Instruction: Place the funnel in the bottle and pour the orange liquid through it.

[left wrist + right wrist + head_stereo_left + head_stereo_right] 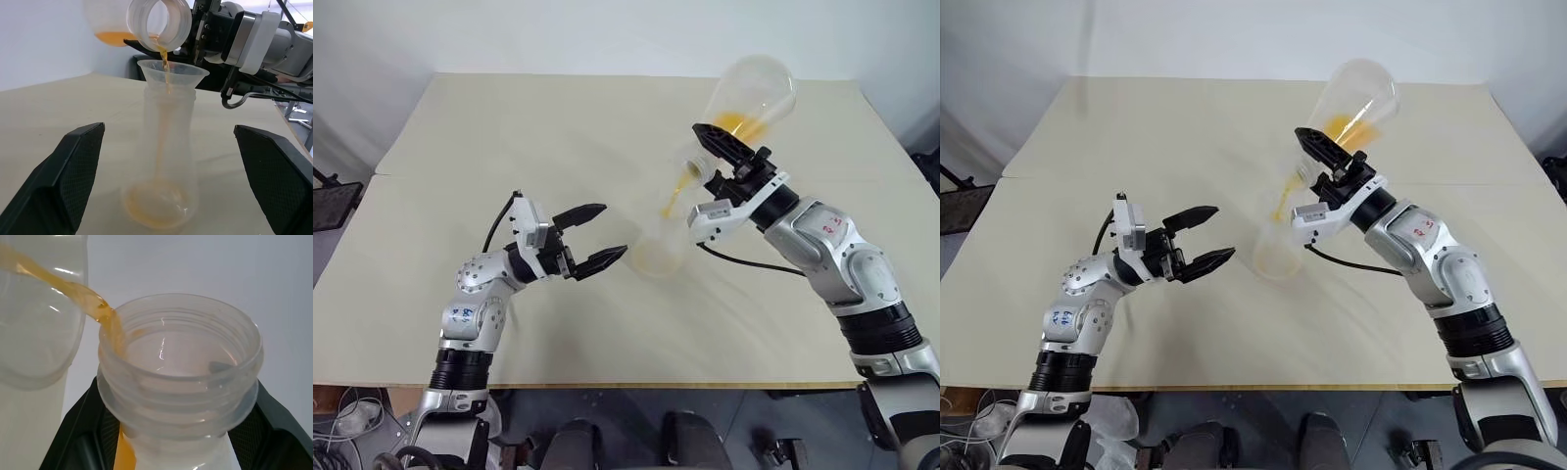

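The clear bottle point(658, 245) stands upright mid-table with the clear funnel point(172, 73) seated in its mouth. My right gripper point(713, 147) is shut on the neck of a bulbous clear flask point(751, 90), tilted mouth-down above the funnel. The orange liquid point(742, 123) lies in the flask, and a thin stream point(165, 63) of it falls through the funnel. A shallow orange pool point(155, 209) sits on the bottle's bottom. In the right wrist view the liquid runs over the flask's threaded mouth point(178, 377). My left gripper point(613, 231) is open just left of the bottle, its fingers point(68, 171) either side, not touching it.
The beige table point(509, 127) runs wide on all sides of the bottle, its front edge near my arms. A black cable point(744, 259) loops under the right wrist. Dark equipment point(333, 201) stands off the table's left side.
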Controlling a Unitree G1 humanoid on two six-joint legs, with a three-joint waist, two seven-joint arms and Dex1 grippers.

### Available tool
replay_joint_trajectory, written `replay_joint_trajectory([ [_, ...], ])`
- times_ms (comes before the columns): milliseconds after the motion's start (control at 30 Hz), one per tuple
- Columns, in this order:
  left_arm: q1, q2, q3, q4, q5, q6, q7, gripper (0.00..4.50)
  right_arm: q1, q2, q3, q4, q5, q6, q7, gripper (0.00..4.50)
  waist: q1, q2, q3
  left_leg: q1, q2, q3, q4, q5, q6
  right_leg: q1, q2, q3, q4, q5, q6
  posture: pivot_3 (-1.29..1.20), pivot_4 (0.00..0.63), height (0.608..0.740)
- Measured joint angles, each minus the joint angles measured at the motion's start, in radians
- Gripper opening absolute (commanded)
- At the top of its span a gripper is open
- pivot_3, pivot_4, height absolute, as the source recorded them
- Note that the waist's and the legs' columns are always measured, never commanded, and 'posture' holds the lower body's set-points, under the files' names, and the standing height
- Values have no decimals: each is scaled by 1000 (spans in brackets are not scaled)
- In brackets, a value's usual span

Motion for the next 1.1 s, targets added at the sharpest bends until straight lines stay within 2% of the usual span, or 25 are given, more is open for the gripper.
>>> replay_joint_trajectory([
  [1100,14,-16,0,0,0,-1,19,4500,-10,-9,0,11,-73,-23,-43,2472,0,0,0,0,0,0,0,0,0,0,0,0,0,0,0,0,150,740],
])
